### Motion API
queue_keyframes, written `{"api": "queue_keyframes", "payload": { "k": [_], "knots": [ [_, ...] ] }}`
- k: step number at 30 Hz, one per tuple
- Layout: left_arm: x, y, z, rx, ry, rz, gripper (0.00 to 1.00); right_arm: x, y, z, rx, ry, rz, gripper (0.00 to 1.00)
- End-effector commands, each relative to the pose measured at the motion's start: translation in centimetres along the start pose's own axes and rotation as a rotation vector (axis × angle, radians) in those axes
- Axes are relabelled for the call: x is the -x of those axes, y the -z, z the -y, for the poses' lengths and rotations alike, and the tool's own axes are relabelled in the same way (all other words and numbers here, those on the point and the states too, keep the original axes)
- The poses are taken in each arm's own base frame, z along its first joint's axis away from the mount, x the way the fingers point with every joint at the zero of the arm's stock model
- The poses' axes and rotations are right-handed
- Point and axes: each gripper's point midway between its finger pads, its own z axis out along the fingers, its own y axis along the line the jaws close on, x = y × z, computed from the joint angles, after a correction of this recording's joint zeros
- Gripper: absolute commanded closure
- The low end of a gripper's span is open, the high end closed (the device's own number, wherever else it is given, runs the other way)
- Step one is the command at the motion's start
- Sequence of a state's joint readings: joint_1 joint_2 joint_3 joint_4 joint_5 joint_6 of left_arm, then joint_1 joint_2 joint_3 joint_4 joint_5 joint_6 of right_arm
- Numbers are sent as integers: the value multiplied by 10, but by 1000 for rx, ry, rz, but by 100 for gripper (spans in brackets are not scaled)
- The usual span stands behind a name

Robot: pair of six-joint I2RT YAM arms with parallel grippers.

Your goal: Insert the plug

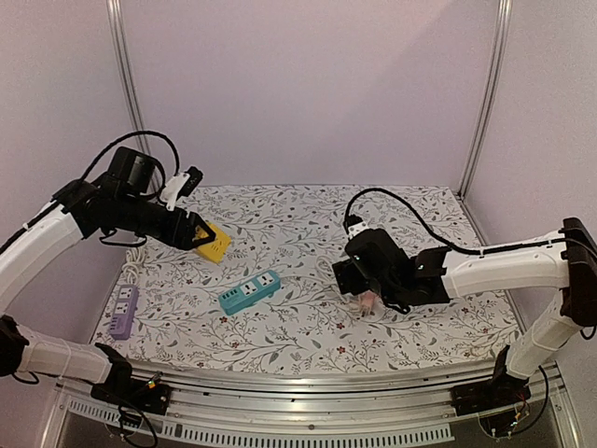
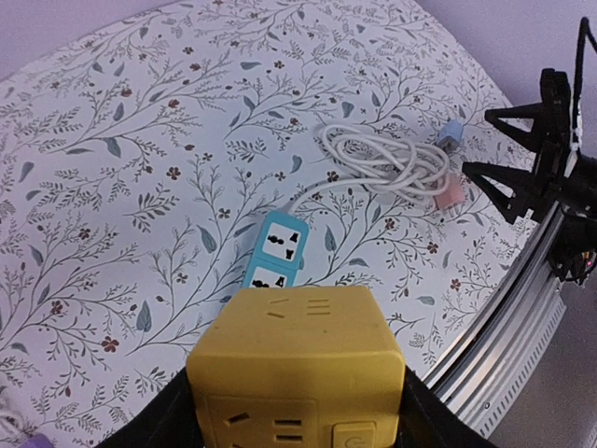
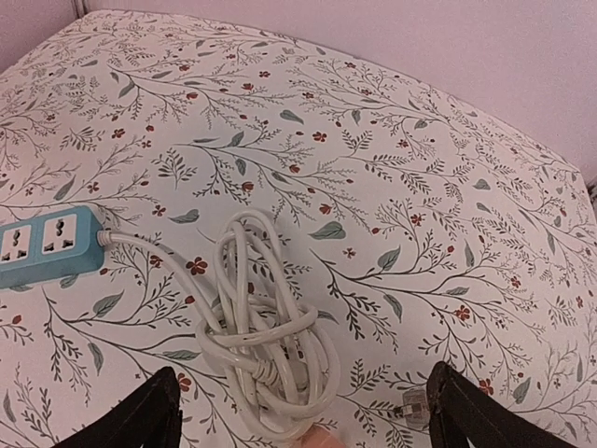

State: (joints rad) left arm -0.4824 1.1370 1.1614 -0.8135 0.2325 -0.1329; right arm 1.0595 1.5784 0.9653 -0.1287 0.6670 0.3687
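My left arm bends up over the table's (image 1: 280, 341) far left, left gripper (image 1: 199, 232) clamping the yellow socket cube (image 2: 297, 359) off the surface. My right arm reaches low, right gripper (image 3: 308, 403) spread wide above the coiled white cord (image 3: 266, 327). The pink plug (image 2: 448, 192) lies against the coil; I cannot tell its prong direction. The teal power strip (image 1: 250, 291) lies diagonally between the arms.

Flat-lying teal power strip (image 1: 250, 292) with two outlets, white cable (image 3: 266, 336) coiled at its three o'clock, pink plug (image 2: 448, 191) beside the coil, yellow socket block (image 2: 298, 373) held aloft at eleven o'clock.
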Motion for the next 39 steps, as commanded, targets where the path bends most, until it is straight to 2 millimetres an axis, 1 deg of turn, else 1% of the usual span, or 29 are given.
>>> {"api": "queue_keyframes", "payload": {
  "k": [1,2,5,7,9,13,15,16,18,20,23,28,30,31,33,36,39],
  "knots": [
    [11,-6,39,-221,-81,-42,100,18,21,9,15,-9,7,10],
    [10,-10,44,-259,-86,-65,100,22,25,10,24,-26,12,10],
    [7,-17,70,-445,-91,-110,100,30,35,10,57,-57,27,10],
    [5,-22,75,-489,-114,-124,100,36,40,8,84,-67,42,10],
    [3,-26,70,-459,-149,-139,100,43,43,2,121,-60,54,10],
    [1,-33,47,-309,-245,-143,100,59,47,-19,224,-45,80,12],
    [-4,-39,37,-241,-299,-169,100,65,48,-28,263,-46,91,12],
    [-9,-43,34,-219,-351,-187,100,66,47,-33,282,-51,90,12],
    [-18,-51,33,-168,-485,-223,100,66,46,-40,306,-56,83,13],
    [-25,-56,33,-153,-606,-262,100,63,43,-45,323,-67,61,14],
    [-26,-64,27,-146,-666,-330,100,54,43,-51,339,-64,30,15],
    [-29,-90,26,-164,-682,-411,100,43,47,-46,330,-66,-6,15],
    [-36,-106,25,-184,-678,-456,100,41,50,-42,325,-78,-16,15],
    [-34,-111,25,-184,-683,-455,100,39,51,-40,323,-83,-20,16],
    [-33,-127,22,-174,-671,-482,100,36,55,-36,320,-102,-31,16],
    [-24,-139,19,-147,-641,-491,100,32,59,-30,305,-116,-50,16],
    [-25,-148,19,-148,-623,-507,100,26,60,-24,284,-135,-66,17]
  ]
}}
